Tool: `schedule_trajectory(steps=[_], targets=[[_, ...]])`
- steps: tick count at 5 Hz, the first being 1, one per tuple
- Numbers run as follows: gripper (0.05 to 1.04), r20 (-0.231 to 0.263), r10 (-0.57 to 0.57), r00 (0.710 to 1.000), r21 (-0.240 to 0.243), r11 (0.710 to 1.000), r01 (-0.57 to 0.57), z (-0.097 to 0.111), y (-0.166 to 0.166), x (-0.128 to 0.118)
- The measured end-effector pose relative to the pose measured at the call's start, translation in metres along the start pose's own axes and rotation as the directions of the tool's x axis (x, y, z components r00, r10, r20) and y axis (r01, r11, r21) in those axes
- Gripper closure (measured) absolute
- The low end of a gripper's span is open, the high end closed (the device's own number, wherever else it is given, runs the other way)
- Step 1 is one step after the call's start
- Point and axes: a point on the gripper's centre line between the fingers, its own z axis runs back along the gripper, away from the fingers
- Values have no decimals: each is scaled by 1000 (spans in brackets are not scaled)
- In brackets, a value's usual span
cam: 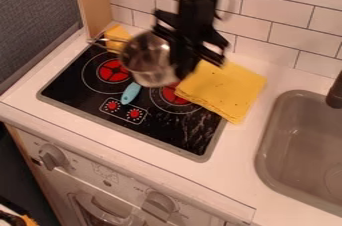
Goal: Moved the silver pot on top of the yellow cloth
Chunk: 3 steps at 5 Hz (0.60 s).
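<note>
The black gripper [180, 67] hangs over the back right part of the stove, shut on the right side of the silver pot [143, 60]. The pot is tilted above the burners, its handle pointing to the upper left. To the right of the gripper, the yellow cloth [224, 90] lies folded, partly on the stove's back right corner and partly on the counter. The gripper covers the pot's right edge.
A blue-handled utensil [131, 93] shows on the black stove top [80, 87], below the pot. Another yellow item [116, 35] is at the back left corner. The sink [304, 142] lies to the right, and a tiled wall [264, 30] stands behind.
</note>
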Motion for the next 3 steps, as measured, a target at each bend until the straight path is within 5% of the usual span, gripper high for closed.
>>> schedule_trajectory(steps=[1,3], targets=[[1003,-42,-101,994,-13,995,101,-18,-33,11],[975,-46,-176,983,-41,984,174,-18,-30,11]])
